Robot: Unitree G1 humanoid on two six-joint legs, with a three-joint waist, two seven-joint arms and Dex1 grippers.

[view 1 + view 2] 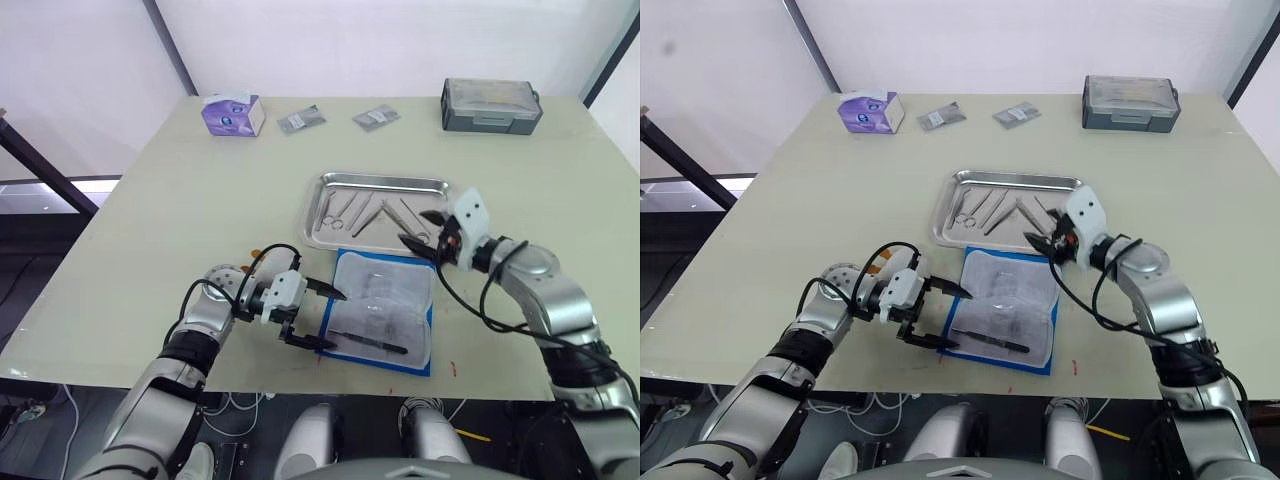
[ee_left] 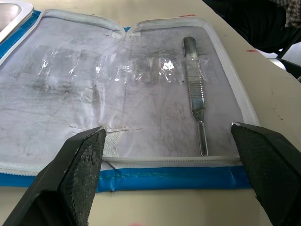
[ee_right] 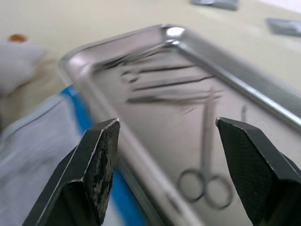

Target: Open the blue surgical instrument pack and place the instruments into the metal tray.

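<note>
Blue surgical instrument pack lies unzipped on the table, touching the metal tray, one tool inside. Left claw gapes, empty, at its edge; right claw spread, empty, over the tray's instruments.

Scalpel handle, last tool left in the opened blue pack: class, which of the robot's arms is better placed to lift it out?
Probably the left. The left gripper, open, sits at the blue pack's near edge facing the scalpel handle. The right gripper, open, hangs over the metal tray's near rim.
</note>
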